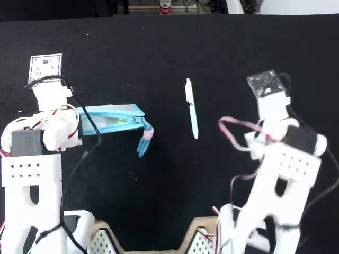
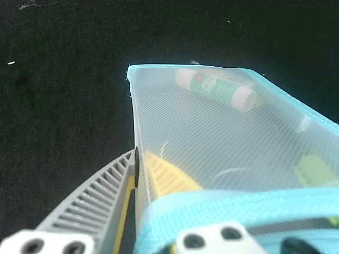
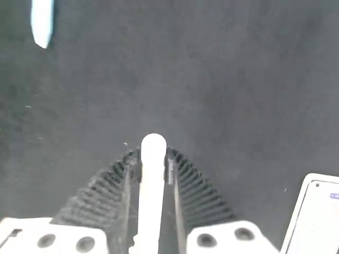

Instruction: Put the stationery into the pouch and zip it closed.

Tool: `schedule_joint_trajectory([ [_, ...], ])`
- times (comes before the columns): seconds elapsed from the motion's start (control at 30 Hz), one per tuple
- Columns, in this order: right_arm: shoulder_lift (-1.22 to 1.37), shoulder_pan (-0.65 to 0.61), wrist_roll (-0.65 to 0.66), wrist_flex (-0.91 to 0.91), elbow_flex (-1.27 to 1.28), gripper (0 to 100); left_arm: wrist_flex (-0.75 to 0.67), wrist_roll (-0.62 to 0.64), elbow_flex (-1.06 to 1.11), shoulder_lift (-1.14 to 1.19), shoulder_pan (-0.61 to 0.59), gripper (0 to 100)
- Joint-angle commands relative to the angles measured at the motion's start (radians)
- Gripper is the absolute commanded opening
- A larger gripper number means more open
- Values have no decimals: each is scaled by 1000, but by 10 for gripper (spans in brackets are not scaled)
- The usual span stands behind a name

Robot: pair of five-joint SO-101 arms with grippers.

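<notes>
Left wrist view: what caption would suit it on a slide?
Left pincer clamped on the edge of a see-through blue pouch, a green-and-white glue stick lying inside.

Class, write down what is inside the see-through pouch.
Through the pouch wall show a green-labelled glue stick and a green thing. The blue zip band hides the near end of that green thing, so what it is cannot be told.
</notes>
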Motion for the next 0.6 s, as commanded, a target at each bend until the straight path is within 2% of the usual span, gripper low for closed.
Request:
schedule_joint_trajectory([
  [0.0,-186,-115,-101,32,-58,11,-12,8,35,8,12,30],
  [0.2,-450,-348,-334,-58,-101,11,-12,6,35,9,12,30],
  [0.3,-552,-508,-454,-135,-108,11,-12,6,35,9,12,30],
  [0.47,-645,-767,-557,-316,-99,11,-12,6,35,9,12,30],
  [0.57,-656,-896,-575,-434,-81,11,-12,6,35,11,12,30],
])
